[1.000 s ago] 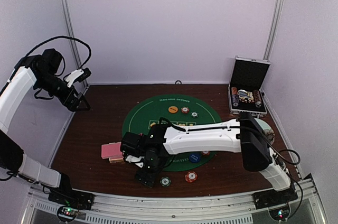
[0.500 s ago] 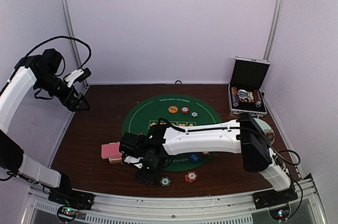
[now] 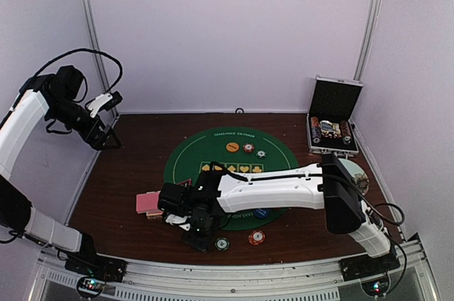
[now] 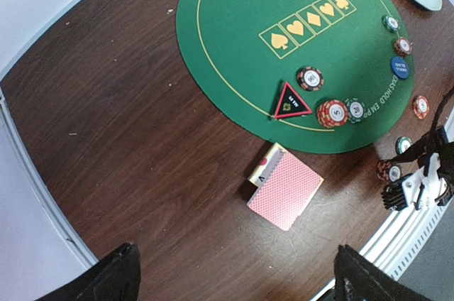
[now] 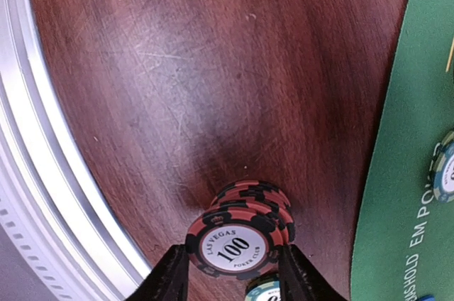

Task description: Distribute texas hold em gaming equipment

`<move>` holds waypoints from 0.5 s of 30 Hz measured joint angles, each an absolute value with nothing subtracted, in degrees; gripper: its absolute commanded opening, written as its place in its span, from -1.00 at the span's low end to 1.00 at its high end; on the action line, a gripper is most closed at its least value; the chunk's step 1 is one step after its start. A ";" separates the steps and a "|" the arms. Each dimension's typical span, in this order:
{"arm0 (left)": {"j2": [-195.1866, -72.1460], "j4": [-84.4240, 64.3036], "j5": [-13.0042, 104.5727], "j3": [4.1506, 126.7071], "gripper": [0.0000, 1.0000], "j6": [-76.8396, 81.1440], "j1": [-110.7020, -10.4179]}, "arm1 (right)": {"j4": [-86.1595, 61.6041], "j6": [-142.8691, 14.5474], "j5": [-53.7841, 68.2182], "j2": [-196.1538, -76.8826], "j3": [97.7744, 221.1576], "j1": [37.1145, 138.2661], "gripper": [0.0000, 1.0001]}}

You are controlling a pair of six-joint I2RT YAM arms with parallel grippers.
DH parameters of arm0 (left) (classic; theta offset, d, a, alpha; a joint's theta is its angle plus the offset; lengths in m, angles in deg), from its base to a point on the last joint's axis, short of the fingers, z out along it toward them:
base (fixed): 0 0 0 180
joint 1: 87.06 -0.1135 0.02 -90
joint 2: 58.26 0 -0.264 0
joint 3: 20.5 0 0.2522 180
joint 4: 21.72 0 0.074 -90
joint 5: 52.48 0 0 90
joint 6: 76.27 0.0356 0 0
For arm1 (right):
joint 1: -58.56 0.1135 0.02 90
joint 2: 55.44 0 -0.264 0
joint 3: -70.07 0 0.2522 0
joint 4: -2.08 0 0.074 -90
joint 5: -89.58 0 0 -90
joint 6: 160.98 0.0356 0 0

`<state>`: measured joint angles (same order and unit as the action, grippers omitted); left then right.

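Over the last second the right gripper (image 5: 234, 274) has closed from wide apart to narrow, and its wrist has shifted slightly toward the left front corner. The left arm has not moved. In the right wrist view both fingers (image 5: 172, 276) now stand against opposite sides of the red stack (image 5: 240, 238), apparently touching it. Whether the clamp is firm enough to lift cannot be confirmed. The stack rests flat on bare wood and is not raised. Judgement: the pick is at the closing stage, and this stack is the next item to be distributed. The left gripper (image 4: 237, 276) is parked high at the left rear with its jaws fully apart, holding nothing. Clearances: the stack sits between the rail (image 5: 42, 173) at the near table edge and the curved border of the mat (image 5: 386, 173), closer to the rail. A green chip (image 5: 264, 291) lies just beside the stack, between the fingertips. The cards (image 4: 284, 189) lie near, on the wood to the left. Other chips and the blue disc (image 4: 400, 67) occupy the near arc of the mat. The middle of the mat and the wood at far left offer open room. A vertical lift before any sideways travel is advised, as a low sweep could strike the green chip or the rail.
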<state>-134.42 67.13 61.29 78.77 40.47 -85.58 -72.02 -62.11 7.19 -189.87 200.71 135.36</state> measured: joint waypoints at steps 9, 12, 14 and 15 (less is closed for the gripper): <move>-133.81 67.13 60.86 78.60 0.95 40.67 -85.58 | -72.76 -62.11 6.34 -190.07 201.74 135.49 0.10; -133.81 67.13 60.83 78.43 0.95 40.74 -85.58 | -73.05 -62.22 5.95 -190.55 202.48 135.47 0.15; -133.81 67.13 60.81 78.40 0.95 40.74 -85.58 | -73.13 -62.24 5.71 -190.79 202.53 135.47 0.16; -133.81 67.13 60.79 78.40 0.95 40.76 -85.58 | -73.24 -62.27 5.66 -190.92 202.53 135.49 0.16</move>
